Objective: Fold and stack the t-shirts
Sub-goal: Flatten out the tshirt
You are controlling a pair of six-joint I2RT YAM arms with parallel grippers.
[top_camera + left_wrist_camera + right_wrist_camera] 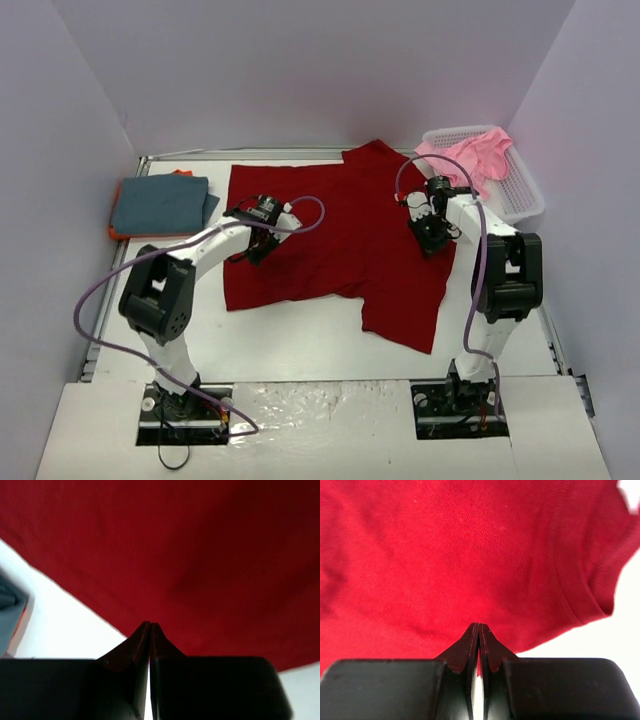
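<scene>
Your left gripper (150, 625) and right gripper (479, 626) were clenched empty above the dark red t-shirt (330, 235); limp, light cloth, best pinched at its edges.

White arms (215, 243), black joints, lilac cables (90, 310), black pincers (150, 630)

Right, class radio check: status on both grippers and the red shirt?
Left gripper shut, right gripper shut, both over dark red t-shirt, spread flat, unfolded. No cloth is pinched. Nothing in the way.
</scene>
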